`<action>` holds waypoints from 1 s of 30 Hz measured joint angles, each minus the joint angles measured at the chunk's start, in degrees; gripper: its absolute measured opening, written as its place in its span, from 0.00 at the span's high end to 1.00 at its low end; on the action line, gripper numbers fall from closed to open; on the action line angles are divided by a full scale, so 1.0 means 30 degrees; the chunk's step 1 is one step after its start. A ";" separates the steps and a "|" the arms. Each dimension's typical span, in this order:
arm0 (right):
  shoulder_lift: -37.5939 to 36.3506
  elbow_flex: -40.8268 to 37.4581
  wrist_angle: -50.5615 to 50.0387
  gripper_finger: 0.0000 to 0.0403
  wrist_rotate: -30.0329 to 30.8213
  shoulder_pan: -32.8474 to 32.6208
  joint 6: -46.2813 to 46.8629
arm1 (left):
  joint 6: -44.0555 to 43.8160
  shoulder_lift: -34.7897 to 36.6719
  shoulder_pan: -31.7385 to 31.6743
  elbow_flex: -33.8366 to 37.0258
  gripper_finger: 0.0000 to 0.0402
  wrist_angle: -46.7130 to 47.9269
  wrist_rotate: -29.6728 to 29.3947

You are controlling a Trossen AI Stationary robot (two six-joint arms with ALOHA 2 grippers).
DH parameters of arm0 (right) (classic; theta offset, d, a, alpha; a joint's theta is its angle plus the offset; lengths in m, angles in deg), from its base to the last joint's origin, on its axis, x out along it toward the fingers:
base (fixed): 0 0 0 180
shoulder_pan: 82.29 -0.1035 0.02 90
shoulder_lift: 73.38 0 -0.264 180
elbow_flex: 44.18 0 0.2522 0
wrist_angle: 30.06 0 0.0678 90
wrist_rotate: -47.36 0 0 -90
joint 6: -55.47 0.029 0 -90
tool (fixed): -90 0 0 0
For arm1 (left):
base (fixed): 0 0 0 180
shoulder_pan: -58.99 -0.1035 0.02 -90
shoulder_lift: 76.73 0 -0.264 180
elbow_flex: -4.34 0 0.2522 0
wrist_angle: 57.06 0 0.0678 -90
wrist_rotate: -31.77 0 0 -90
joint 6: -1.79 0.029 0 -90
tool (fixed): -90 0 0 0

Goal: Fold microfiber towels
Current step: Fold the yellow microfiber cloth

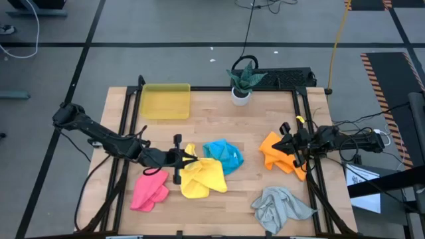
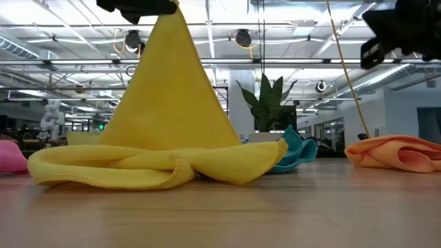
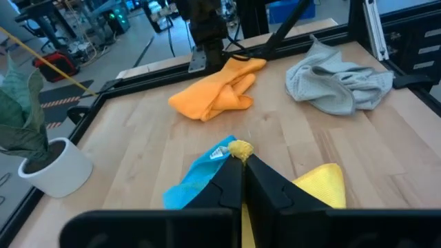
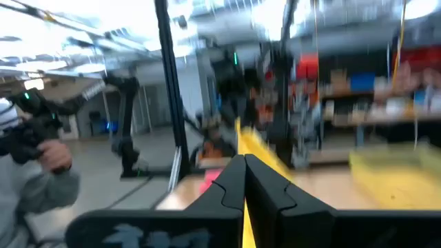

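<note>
A yellow towel [image 1: 202,178] stands as a tent in the low view, its peak [image 2: 169,17] held up by my shut left gripper [image 1: 188,158], which reaches in from the table's left. The towel's lower part lies bunched on the table. Near it lie a blue towel [image 1: 224,156], a pink towel [image 1: 149,191], an orange towel [image 1: 279,151] and a grey towel [image 1: 282,207], each crumpled. My right gripper [image 1: 283,142] is shut and hangs above the orange towel at the table's right, with nothing in it. My left gripper pinches a small bunch of the yellow towel [image 3: 240,148] between its two fingertips; a tuft pokes out past them. The fingers come from the table's left, slanting slightly down. The towel hangs below them in a cone, and its lower edge [image 2: 158,169] rests folded on the table.
A translucent yellow tray [image 1: 165,101] sits at the far left of the table. A potted plant [image 1: 241,83] stands at the far edge. Black frame rails [image 1: 302,119] run along the table's sides. In the right wrist view a person [image 4: 34,172] stands beyond the table.
</note>
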 joint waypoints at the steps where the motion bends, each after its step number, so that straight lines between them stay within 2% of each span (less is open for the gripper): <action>1: 0.0000 0.0000 0.0555 1.00 -0.0052 0.0000 -0.0509 | -0.0023 0.0000 0.0110 0.0000 0.99 -0.0106 -0.0126; 3: 0.0065 0.0000 0.1709 1.00 -0.0119 -0.0051 -0.0728 | -0.0233 0.0000 0.0270 0.0000 0.98 -0.0193 -0.0477; 7: 0.1044 0.0000 0.2778 1.00 -0.0126 -0.0438 0.1379 | -0.1170 0.0000 0.0538 0.0000 0.95 -0.0202 -0.1289; 11: 0.3860 0.0000 0.3683 1.00 0.0572 -0.1141 0.2148 | -0.1494 0.0000 0.0897 0.0000 0.98 -0.0249 -0.2002; 15: 0.8751 0.0000 0.7103 1.00 0.2745 -0.1967 0.1509 | -0.1443 0.0000 0.1530 0.0000 0.97 -0.0447 -0.2133; 17: 1.1517 0.0000 0.9513 1.00 0.2957 -0.2249 0.1021 | -0.1235 0.0000 0.2029 0.0000 0.96 -0.0761 -0.2484; 20: 1.5773 0.0145 1.3126 1.00 0.2911 -0.2618 0.1162 | -0.0386 0.0000 0.2961 -0.0007 0.97 -0.1270 -0.4355; 22: 1.8467 0.0731 1.4318 1.00 0.3010 -0.2866 0.1676 | 0.0268 0.0000 0.3454 -0.0007 0.99 -0.1283 -0.5592; 27: 2.4544 0.4207 1.3126 0.96 0.3466 -0.3585 0.3214 | 0.0882 0.0000 0.3962 -0.0012 0.96 -0.1233 -0.7404; 30: 2.7318 0.6656 1.0473 0.88 0.2826 -0.4159 0.4422 | 0.0880 0.0000 0.3962 -0.0022 0.96 -0.0805 -0.7466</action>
